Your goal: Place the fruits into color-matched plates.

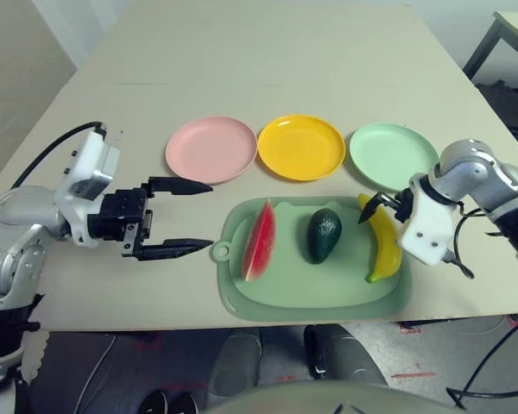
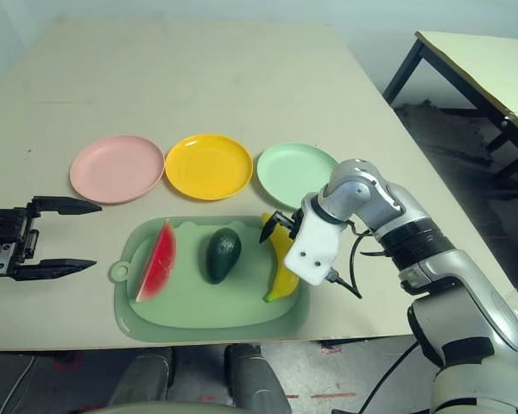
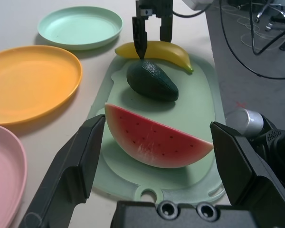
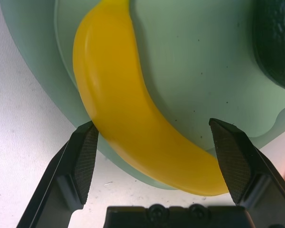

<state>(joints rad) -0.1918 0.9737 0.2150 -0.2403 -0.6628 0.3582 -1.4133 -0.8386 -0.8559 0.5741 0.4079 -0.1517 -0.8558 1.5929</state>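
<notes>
Left gripper: spread wide, empty, beside the mat; watermelon and avocado lie on the mat. Right gripper: parted, straddling the banana at the mat's edge; close off-centre and you could pivot the banana off the mat.

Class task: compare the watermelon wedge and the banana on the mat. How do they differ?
The watermelon wedge is red with green rind; the banana is plain yellow. The wedge lies at the mat's tab end, the banana opposite. The right gripper straddles the banana; the wedge is untouched. Both lie on the mat.
</notes>
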